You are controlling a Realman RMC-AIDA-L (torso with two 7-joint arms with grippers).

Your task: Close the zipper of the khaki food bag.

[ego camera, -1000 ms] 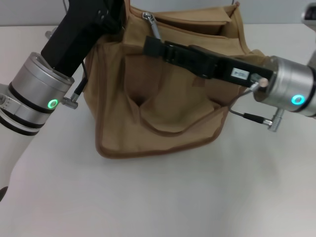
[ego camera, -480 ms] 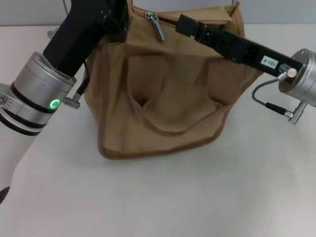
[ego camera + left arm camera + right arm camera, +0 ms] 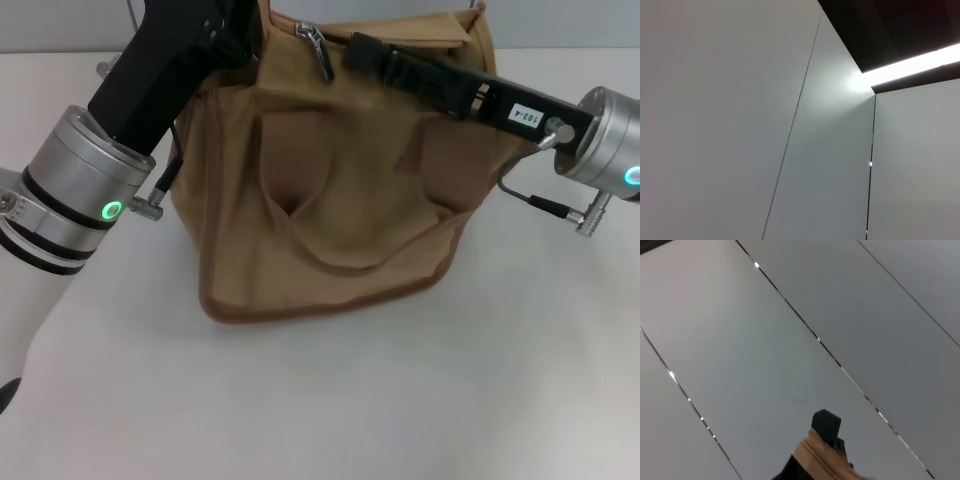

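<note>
The khaki food bag [image 3: 330, 190] stands upright in the middle of the white table in the head view, one strap handle hanging down the front. The zipper's silver pull tab [image 3: 321, 52] hangs at the bag's top edge, towards the left. My right gripper [image 3: 358, 48] reaches in from the right along the bag's top, and its tip lies just right of the pull tab. My left gripper [image 3: 232, 20] is at the bag's top left corner, pressed against the fabric. The right wrist view shows a black gripper part [image 3: 826, 424] with a khaki strip [image 3: 815, 457] across it.
The white table [image 3: 320, 400] runs in front of the bag and on both sides. The left wrist view shows only wall and ceiling panels. Cables hang from both wrists beside the bag.
My right gripper has slid to the right along the bag's top, then shifted a little left towards the pull tab. The left arm and the bag have stayed put.
</note>
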